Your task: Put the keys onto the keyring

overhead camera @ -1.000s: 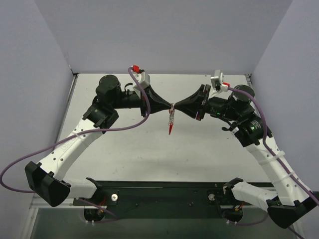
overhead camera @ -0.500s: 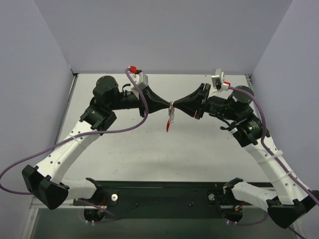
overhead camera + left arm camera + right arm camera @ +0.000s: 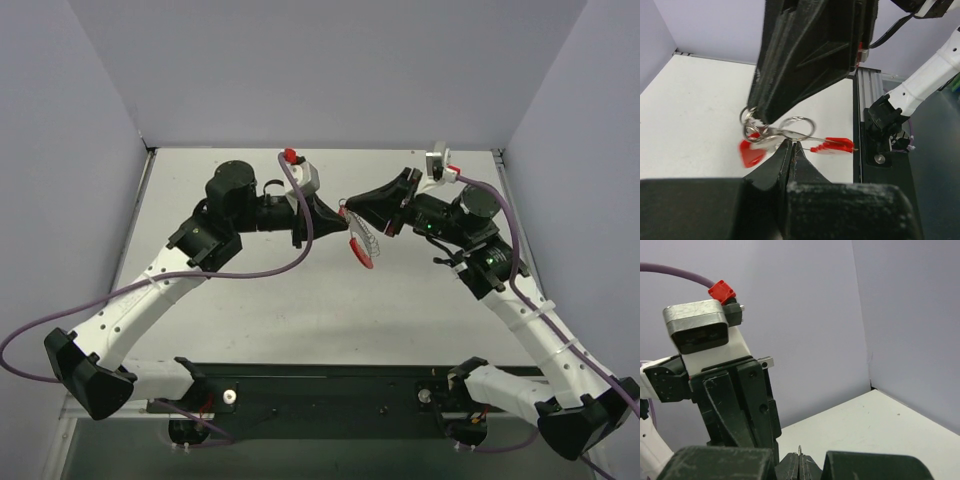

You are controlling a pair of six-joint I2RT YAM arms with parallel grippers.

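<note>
- Top external view: both tools meet tip to tip in the air above the worktop (image 3: 300,300) — left tool (image 3: 338,227) from the left, right tool (image 3: 351,209) from the right.
- The keyring (image 3: 365,247) hangs from that meeting point, its silver fan slanting down to the right, red arc lowest.
- Right tool: closed tight, with a silver ring (image 3: 751,116) pinched at its tip.
- Left tool: fingers (image 3: 782,155) pressed fully together; a metal stem lies at their tip, but we cannot tell whether it is gripped.
- The key (image 3: 832,146) — probably, given the blur — lies level just right of the left tool's tip.
</note>
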